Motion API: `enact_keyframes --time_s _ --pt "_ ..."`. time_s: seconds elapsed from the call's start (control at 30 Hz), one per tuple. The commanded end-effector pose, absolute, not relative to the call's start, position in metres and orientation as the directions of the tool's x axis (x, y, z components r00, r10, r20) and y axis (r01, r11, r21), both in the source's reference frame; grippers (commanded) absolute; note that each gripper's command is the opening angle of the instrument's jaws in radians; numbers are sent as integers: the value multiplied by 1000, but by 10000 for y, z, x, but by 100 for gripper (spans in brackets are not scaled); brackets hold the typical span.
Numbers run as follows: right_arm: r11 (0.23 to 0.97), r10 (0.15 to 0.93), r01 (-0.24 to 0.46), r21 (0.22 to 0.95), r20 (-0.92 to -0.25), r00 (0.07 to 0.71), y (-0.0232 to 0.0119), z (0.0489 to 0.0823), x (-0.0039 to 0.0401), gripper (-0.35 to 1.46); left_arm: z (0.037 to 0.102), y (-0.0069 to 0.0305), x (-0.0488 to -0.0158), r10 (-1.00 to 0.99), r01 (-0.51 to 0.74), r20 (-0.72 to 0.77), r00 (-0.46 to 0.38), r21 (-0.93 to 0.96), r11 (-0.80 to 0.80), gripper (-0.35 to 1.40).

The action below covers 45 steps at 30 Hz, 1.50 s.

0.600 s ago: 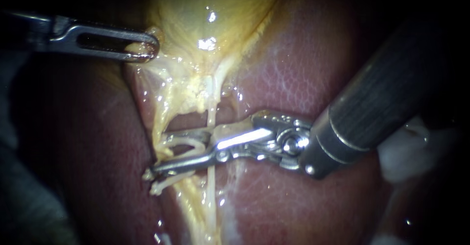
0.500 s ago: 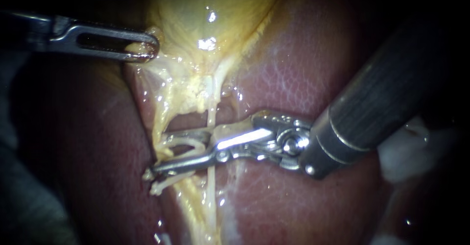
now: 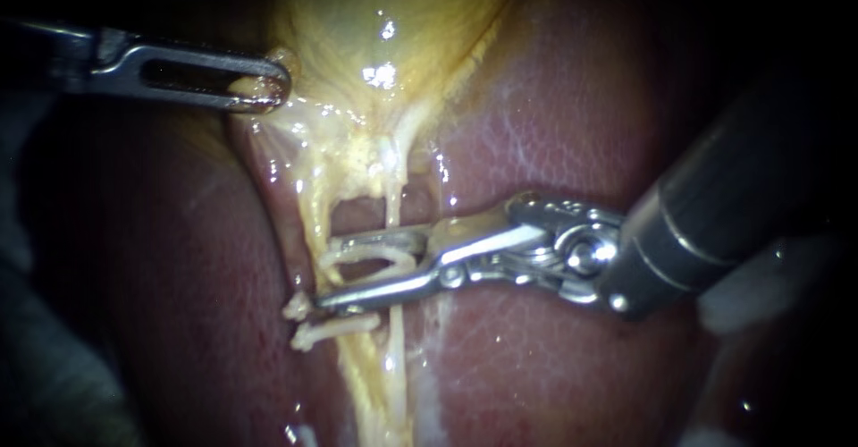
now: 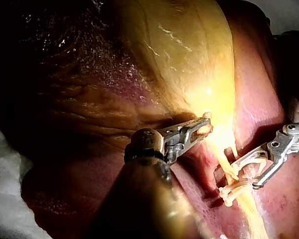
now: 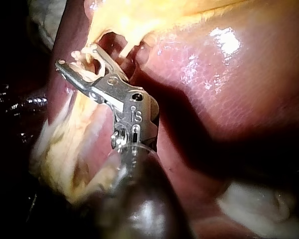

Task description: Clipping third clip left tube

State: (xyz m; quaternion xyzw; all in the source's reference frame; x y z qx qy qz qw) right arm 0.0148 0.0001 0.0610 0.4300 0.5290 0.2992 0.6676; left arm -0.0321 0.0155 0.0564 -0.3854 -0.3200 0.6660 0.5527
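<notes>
Much of the frame is being filled by the liver (image 3: 554, 125), with the gallbladder (image 3: 384, 18) hanging at upper centre. The right instrument (image 3: 329, 270), entering from the right edge, is now sitting further right than half a second ago, dragging the left tube (image 3: 315, 219) at lower centre along. Its jaws are gripping a white clip (image 3: 375, 252), not yet squeezed flat, astride that tube. The left instrument (image 3: 264, 85) at upper left is clenching the gallbladder's edge. Two set clips (image 3: 335, 328) are lying just below, so squeezing seems next.
</notes>
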Motion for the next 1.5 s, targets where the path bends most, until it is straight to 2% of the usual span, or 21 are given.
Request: enact_keyframes --time_s 0.03,0.4,0.9,1.03,1.5 --pt "454 853 59 889 -453 262 2 608 144 50 564 155 -321 983 -489 -160 -92 -853 -185 -35" --pt "454 852 71 888 -456 258 10 591 117 50 564 155 -320 983 -489 -160 -92 -853 -185 -35" --pt "451 852 92 888 -459 250 6 593 115 50 565 156 -320 983 -489 -160 -92 -853 -185 -35" --pt "454 850 104 885 -465 248 3 606 116 50 565 156 -320 983 -489 -160 -92 -853 -185 -35" --pt "465 844 90 881 -472 255 3 687 120 50 565 156 -321 983 -489 -160 -92 -852 -185 -35"
